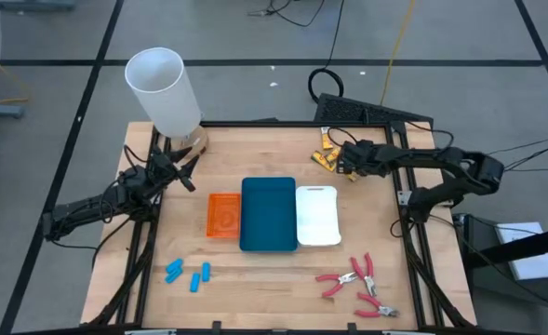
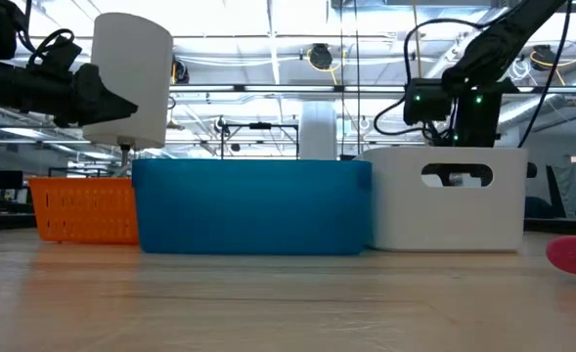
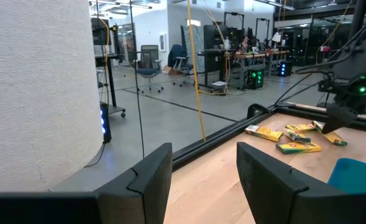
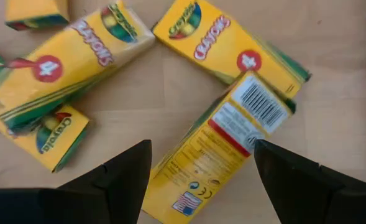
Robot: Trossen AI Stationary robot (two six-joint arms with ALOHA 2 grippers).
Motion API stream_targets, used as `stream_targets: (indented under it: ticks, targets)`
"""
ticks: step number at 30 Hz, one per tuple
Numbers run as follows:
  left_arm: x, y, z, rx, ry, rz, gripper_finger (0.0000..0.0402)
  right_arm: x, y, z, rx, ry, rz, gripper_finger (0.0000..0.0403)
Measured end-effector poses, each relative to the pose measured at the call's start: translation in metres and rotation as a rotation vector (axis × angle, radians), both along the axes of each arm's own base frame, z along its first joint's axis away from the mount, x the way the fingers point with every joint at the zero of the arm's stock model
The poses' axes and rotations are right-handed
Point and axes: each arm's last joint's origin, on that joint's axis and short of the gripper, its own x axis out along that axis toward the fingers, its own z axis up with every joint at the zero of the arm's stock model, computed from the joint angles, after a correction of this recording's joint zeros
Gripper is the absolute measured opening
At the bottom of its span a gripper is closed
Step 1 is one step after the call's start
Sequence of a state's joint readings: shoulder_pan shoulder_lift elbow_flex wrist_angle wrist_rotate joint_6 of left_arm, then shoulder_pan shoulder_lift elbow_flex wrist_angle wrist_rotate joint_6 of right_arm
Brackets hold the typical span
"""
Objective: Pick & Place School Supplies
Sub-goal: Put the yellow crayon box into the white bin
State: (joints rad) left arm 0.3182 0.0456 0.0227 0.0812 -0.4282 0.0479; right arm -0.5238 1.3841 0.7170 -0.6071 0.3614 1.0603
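Several yellow crayon packets (image 1: 327, 156) lie flat in a loose heap at the table's far right. My right gripper (image 1: 348, 161) hangs over them, pointing steeply down and open. In the right wrist view its fingers (image 4: 201, 171) stand on either side of a packet lying barcode side up (image 4: 232, 140), apart from it. Pink-handled pliers (image 1: 357, 284) lie at the near right. Light-blue stubby pieces (image 1: 188, 273) lie at the near left. My left gripper (image 1: 182, 173) waits open and level at the far left, with nothing between its fingers (image 3: 204, 168).
An orange tray (image 1: 223, 215), a blue tray (image 1: 268, 214) and a white tray (image 1: 317, 215) stand side by side mid-table. A tall white cylinder (image 1: 165, 90) stands at the far left corner, close to my left gripper. Bare wood lies between the trays and the packets.
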Motion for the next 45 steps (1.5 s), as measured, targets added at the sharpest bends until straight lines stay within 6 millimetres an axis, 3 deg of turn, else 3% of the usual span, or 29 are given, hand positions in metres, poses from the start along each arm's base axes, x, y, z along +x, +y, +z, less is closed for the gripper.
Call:
stream_targets:
  ticks: [19, 37, 45]
  targets:
    - [0.000, 0.000, 0.000, 0.000, 0.000, 0.000, 0.0182, 0.010, -0.005, -0.021, 0.039, 0.034, 0.028, 0.0275]
    - [0.000, 0.000, 0.000, 0.000, 0.000, 0.000, 0.0182, 0.011, -0.006, -0.021, 0.014, 0.053, 0.073, 0.0183]
    - [0.000, 0.000, 0.000, 0.000, 0.000, 0.000, 0.0182, 0.011, -0.006, -0.021, 0.011, 0.067, 0.101, 0.0165]
